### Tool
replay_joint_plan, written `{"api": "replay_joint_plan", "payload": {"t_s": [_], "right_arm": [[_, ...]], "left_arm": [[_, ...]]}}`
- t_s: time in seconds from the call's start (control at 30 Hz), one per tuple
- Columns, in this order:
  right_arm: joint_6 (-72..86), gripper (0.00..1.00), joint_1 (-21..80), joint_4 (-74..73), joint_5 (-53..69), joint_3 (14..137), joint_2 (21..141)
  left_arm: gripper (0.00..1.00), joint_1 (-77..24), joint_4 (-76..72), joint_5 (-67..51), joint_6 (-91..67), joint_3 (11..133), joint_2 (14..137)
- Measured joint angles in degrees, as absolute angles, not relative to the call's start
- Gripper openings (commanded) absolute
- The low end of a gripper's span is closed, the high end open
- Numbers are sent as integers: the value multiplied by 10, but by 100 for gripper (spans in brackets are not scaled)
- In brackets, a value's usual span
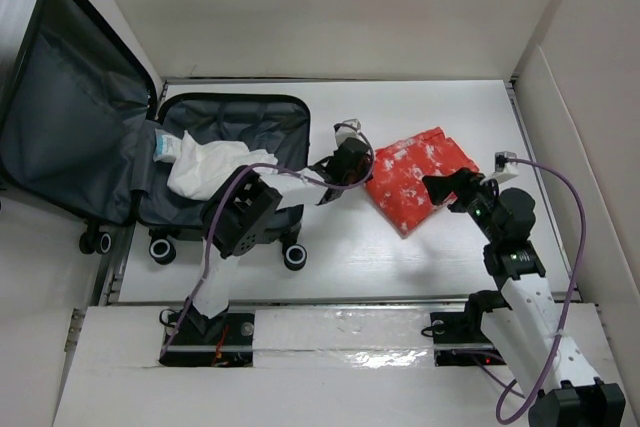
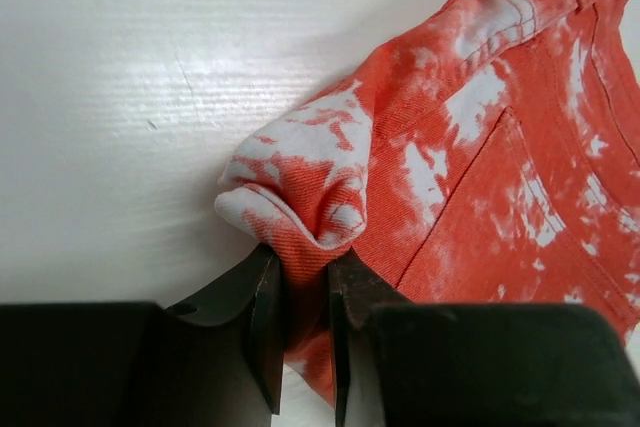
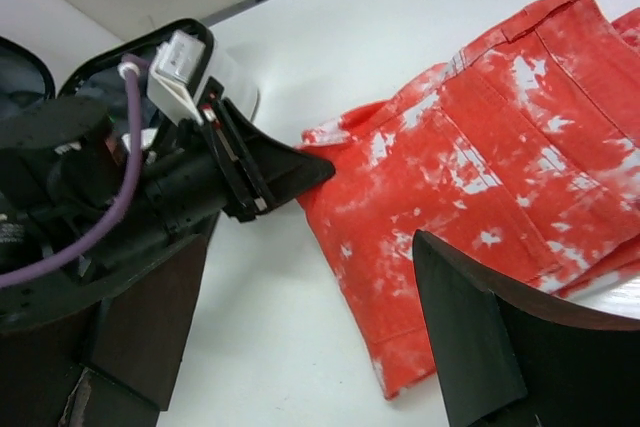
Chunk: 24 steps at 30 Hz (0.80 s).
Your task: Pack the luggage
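The luggage [image 1: 80,117] lies open at the far left, its dark grey lining showing and a white cloth [image 1: 210,167] in its lower half. On the table to its right lies a folded red-and-white patterned garment [image 1: 420,172] [image 2: 480,167] [image 3: 500,147]. My left gripper [image 1: 365,173] [image 2: 305,267] is shut on the garment's left corner, and the fabric bunches up between its fingers. That gripper also shows in the right wrist view as the left gripper [image 3: 300,172] at the cloth's corner. My right gripper [image 1: 440,187] [image 3: 305,247] hangs open above the garment's near right edge, holding nothing.
White walls [image 1: 330,7] enclose the table at the back and on both sides. The luggage's wheels [image 1: 294,255] stand near the left arm. A purple cable [image 1: 575,247] loops off the right arm. Bare white tabletop [image 1: 400,267] lies in front of the garment.
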<state>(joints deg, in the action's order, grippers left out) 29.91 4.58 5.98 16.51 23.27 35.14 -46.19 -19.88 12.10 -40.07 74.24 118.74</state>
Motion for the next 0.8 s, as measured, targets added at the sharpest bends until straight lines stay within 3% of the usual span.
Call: {"api": "replay_joint_plan", "payload": {"t_s": [0.13,0.37,0.6,0.8], "right_arm": [[295,89,46,58,165,232,354],[288,90,46,55,165,230,355],[277,90,46,56,166,222,345],[267,90,42,56,181,213,346]], "left_arm": [[0,-441,-159,98,-346,757,1160],[0,-337,-65,41,-279,779,993],[0,-92,-36,-7,-282,694,811],[0,95,-28,-45,-293,585,781]]}}
